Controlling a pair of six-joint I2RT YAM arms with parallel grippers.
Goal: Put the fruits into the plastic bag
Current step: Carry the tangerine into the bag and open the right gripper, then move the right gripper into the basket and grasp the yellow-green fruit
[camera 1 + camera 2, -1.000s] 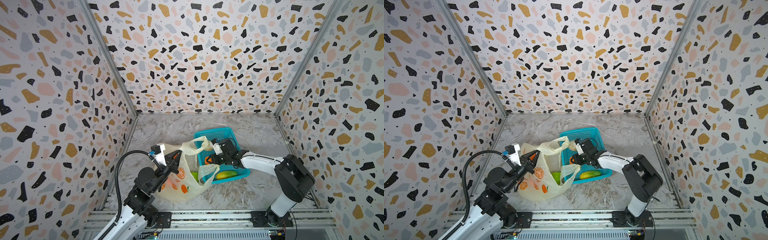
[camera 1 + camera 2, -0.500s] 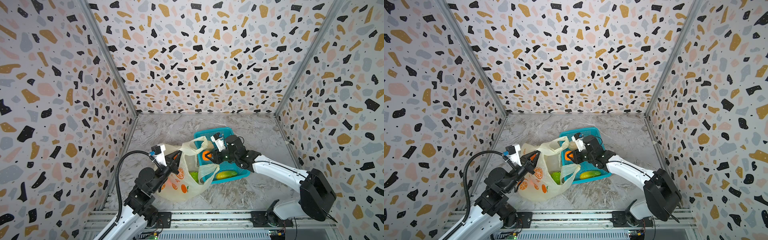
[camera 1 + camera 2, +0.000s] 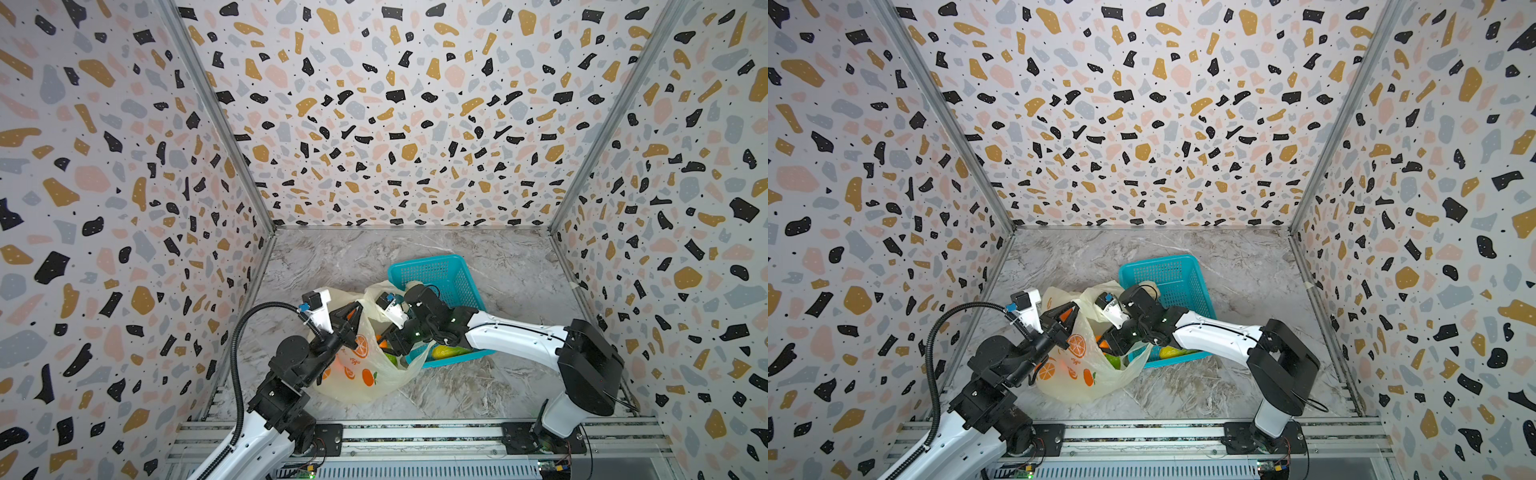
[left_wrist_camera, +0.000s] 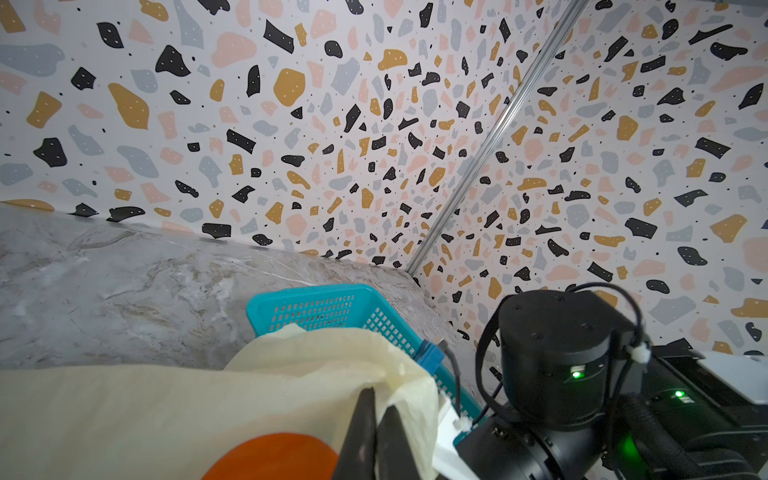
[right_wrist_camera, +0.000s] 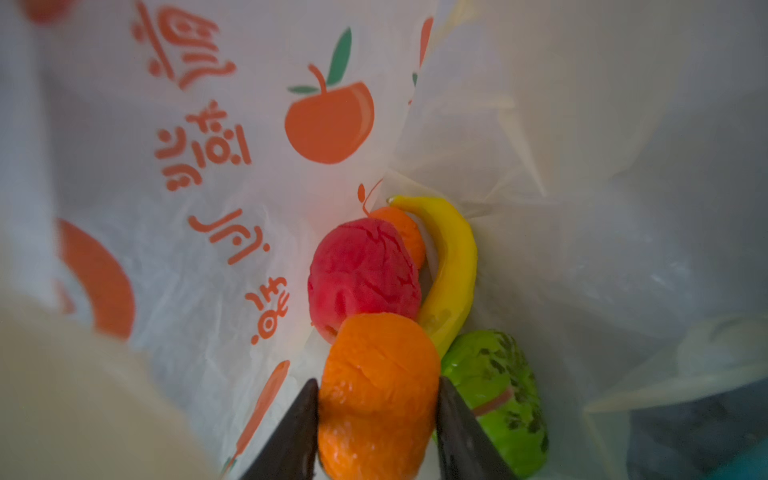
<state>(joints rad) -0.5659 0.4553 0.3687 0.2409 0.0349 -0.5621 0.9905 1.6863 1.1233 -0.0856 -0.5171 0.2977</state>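
The plastic bag [image 3: 357,386] [image 3: 1071,382] lies left of the teal basket, and my left gripper [image 3: 357,306] [image 4: 376,399] is shut on its rim, holding the mouth up. My right gripper [image 3: 388,338] [image 5: 376,384] reaches inside the bag, with an orange fruit [image 5: 378,374] between its fingers touching both. Below it in the bag lie a red piece [image 5: 361,274], a yellow banana [image 5: 453,266], a small orange [image 5: 403,232] and a green round fruit [image 5: 494,382]. A green elongated fruit [image 3: 451,352] and a beige knobbly ball [image 3: 413,284] remain in the basket.
The teal perforated basket [image 3: 440,270] [image 3: 1167,270] [image 4: 316,303] stands right of the bag, under my right arm. Patterned walls close in the marble floor on three sides. A metal rail runs along the front edge.
My right gripper has carried the orange fruit leftward from the basket into the bag's mouth. The left gripper has kept still, holding the bag.
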